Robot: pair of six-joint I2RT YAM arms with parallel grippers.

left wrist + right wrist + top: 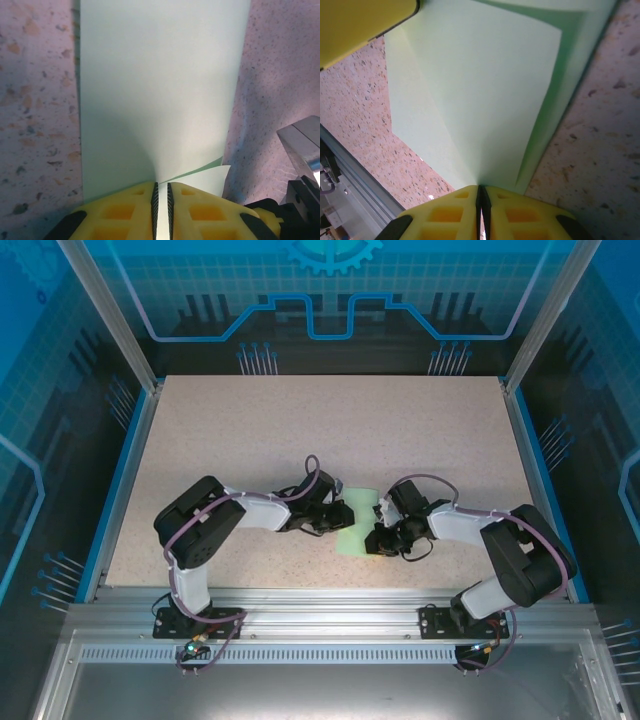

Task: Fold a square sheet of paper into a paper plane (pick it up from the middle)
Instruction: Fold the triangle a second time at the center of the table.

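The square sheet of paper point(358, 524), pale mint green, lies doubled over on the speckled table between my two grippers. My left gripper point(335, 516) is on it, in from its left edge. In the left wrist view the yellow jaws point(161, 184) stand nearly together with the paper point(160, 85) pinched between them, and a loose corner of one layer point(212, 179) sticks out to the right. My right gripper point(384, 532) is at the near edge, by the right corner. In the right wrist view its jaws point(481, 188) are shut on the paper point(485, 95), whose creases run into the grip. The left gripper's yellow finger point(360, 25) shows at the upper left.
The speckled table point(300, 430) stretches free behind and to both sides of the grippers. An aluminium rail point(330, 598) runs along the near edge. Blue enclosure walls point(330, 300) and metal posts close in the table. Part of the right arm point(302, 145) shows beside the paper.
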